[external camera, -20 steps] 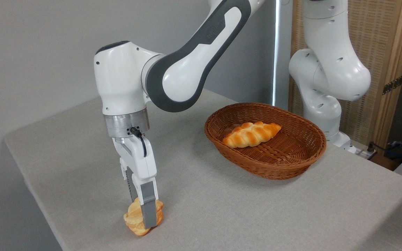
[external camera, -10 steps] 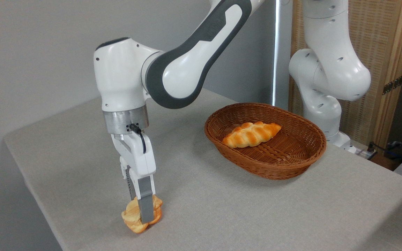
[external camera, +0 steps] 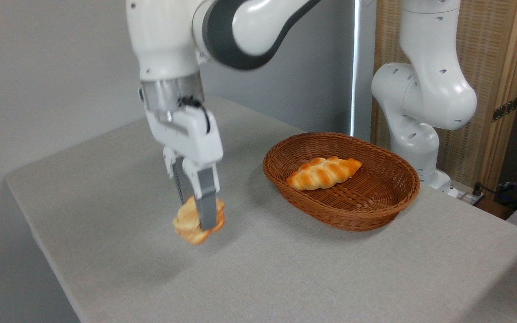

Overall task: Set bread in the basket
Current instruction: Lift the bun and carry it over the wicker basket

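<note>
Already braided loaf (external camera: 323, 172) inside basket (external camera: 375, 214) (bread (external camera: 189, 222) airborne, well apart).

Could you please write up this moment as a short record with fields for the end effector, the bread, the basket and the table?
end effector: shut on the bun, pointing down
bun: held clear of the table, left of the basket, slightly blurred
basket: resting on the table, right of the bun
braided loaf: lying inside the basket
table: covered in grey cloth
task state: bun not yet in the basket
</note>
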You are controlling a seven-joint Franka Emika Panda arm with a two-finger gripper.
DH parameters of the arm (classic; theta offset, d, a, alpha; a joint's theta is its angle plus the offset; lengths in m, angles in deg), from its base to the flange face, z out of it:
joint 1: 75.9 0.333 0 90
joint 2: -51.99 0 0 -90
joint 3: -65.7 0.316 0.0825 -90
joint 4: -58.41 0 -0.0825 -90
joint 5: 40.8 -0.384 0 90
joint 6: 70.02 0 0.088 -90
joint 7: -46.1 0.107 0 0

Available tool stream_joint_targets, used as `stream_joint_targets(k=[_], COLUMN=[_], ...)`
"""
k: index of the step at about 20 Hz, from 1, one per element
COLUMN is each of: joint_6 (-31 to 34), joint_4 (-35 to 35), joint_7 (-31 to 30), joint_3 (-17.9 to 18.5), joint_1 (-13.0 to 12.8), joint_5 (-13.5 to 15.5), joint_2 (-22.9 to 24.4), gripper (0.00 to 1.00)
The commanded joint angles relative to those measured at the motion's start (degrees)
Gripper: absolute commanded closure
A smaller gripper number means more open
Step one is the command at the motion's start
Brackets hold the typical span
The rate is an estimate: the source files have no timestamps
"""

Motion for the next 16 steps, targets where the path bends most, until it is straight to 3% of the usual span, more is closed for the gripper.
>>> stream_joint_targets(k=[1,4,6,13,16], joint_6=[9.95,19.44,22.45,22.99,23.16], joint_4=[0.82,0.99,1.60,18.81,24.53], joint_7=[1.47,6.91,8.94,15.10,15.01], joint_3=[-0.03,0.76,1.11,4.71,4.81], joint_1=[-0.44,-0.36,-0.27,-1.14,-1.94], joint_5=[2.23,2.32,2.76,2.94,2.94], joint_2=[6.77,10.11,12.66,29.09,31.13], gripper=[0.48,0.48,0.48,0.48,0.48])
